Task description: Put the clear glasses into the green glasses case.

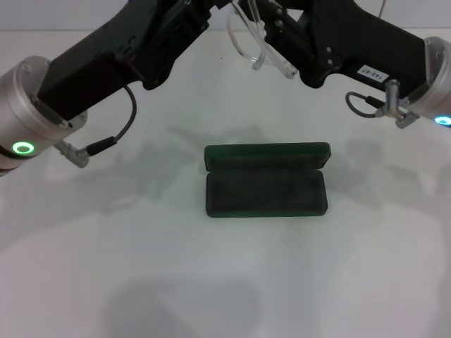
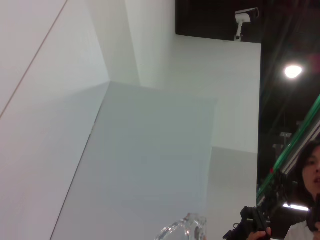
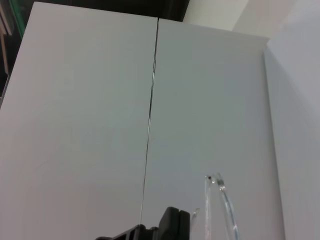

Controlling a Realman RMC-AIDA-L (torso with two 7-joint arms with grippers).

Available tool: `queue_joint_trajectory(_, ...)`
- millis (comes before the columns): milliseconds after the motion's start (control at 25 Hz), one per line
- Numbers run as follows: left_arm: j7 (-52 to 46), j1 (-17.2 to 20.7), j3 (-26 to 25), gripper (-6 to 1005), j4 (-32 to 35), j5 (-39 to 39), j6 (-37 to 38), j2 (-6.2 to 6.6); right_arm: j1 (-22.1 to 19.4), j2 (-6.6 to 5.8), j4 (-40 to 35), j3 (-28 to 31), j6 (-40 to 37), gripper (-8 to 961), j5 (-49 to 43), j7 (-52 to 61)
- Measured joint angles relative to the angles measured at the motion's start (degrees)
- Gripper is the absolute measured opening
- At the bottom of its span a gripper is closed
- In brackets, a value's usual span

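nearest the head camera lay the dark green rectangular hard clamshell glasses case (image 1: 266, 189), open on the white desk (image 1: 225, 282), its dark-lined tray toward the robot and its lid standing up along the far edge. its long axis ran across the view, left to right. nothing lay in the tray.

beyond and above it, at the top of the head view, the fully transparent, colourless plastic wraparound glasses (image 1: 257, 42) hung in the air between the two black arms, well apart from the case and off the desk. the curved lens sat toward the left arm and one thin clear temple slanted down toward the right arm. in the right wrist view the clear temples (image 3: 218, 207) showed close to that camera; in the left wrist view only a curved clear edge (image 2: 182, 230) showed.

both arms met at the glasses. the right pincer (image 1: 282, 49) seemed clenched on the frame beside the temple, judging from how the glasses hung against it. the left pincer (image 1: 211, 14) lay just beside the lens, and i could not tell whether it gripped or was released.

by my judgement the coming move turned on this: the case lay straight below and nearer the robot, so the glasses had to come down and be turned until their width matched the case's long axis.
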Motion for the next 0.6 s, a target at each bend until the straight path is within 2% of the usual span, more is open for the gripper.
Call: queue_joint_trajectory(600,0.84,0.13,-0.26,41,-0.39,-0.01,-0.19,-0.01,-0.5,-0.04,-0.69,-0.37,-0.36,107,0.54,-0.03)
